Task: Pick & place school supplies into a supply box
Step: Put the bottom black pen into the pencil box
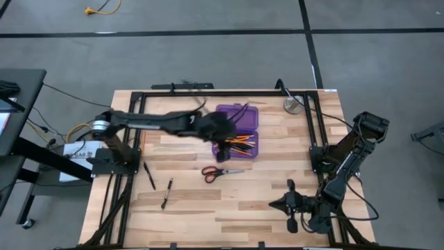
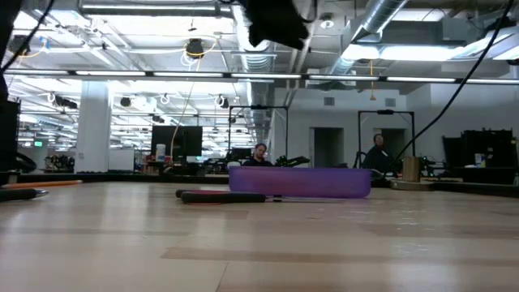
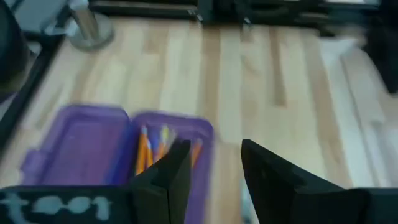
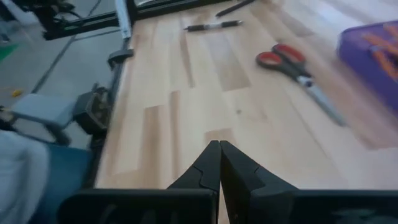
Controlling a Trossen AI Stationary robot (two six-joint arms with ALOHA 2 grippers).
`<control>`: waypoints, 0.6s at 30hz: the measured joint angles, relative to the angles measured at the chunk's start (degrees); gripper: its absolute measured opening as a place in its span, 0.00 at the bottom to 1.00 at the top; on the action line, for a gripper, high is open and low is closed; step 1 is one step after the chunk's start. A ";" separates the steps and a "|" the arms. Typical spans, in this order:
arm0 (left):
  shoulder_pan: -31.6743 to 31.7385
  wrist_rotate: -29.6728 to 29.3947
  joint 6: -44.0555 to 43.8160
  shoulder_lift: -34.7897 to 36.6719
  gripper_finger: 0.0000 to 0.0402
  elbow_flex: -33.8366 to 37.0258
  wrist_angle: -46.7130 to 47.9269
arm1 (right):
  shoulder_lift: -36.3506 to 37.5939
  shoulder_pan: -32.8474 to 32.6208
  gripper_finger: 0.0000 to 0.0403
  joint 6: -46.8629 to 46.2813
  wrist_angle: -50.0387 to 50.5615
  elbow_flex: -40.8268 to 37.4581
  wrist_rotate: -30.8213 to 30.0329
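Purple translucent plastic case (image 1: 240, 129) lying open mid-counter, orange pencils (image 1: 241, 142) inside, left tool (image 3: 211, 171) parted and empty above: risks snagging the case rim if dropped low.

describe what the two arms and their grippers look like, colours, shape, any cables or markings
Both arms are dark, nearly black, built of slim jointed segments. The left arm has a silver metallic joint near its base with yellow cable beside it. The left gripper has two flat, black, wedge-shaped fingers, and pale lettering marks its body. The right gripper has matching black fingers tapering to a point.
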State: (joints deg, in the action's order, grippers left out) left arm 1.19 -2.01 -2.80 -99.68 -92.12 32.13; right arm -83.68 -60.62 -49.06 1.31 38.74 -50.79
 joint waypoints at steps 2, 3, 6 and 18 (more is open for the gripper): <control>-1.51 -0.02 -3.06 4.05 0.32 7.23 -5.31 | 0.00 0.00 0.00 -0.02 0.94 0.00 -1.49; -2.13 0.02 -5.09 6.01 0.32 11.21 -7.84 | 0.00 0.00 0.00 -0.04 1.35 0.00 -2.00; -3.80 -1.52 -11.22 11.95 0.32 23.23 -15.64 | 0.00 0.06 0.00 -0.04 1.43 0.00 -2.15; -20.86 -32.57 -34.19 30.07 0.32 45.41 -12.76 | 0.00 3.16 0.00 -0.54 -1.97 0.00 -3.49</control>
State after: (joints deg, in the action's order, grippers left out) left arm -19.67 -34.59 -36.99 -69.61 -46.72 19.37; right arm -83.68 -57.46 -49.60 -0.66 38.74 -54.28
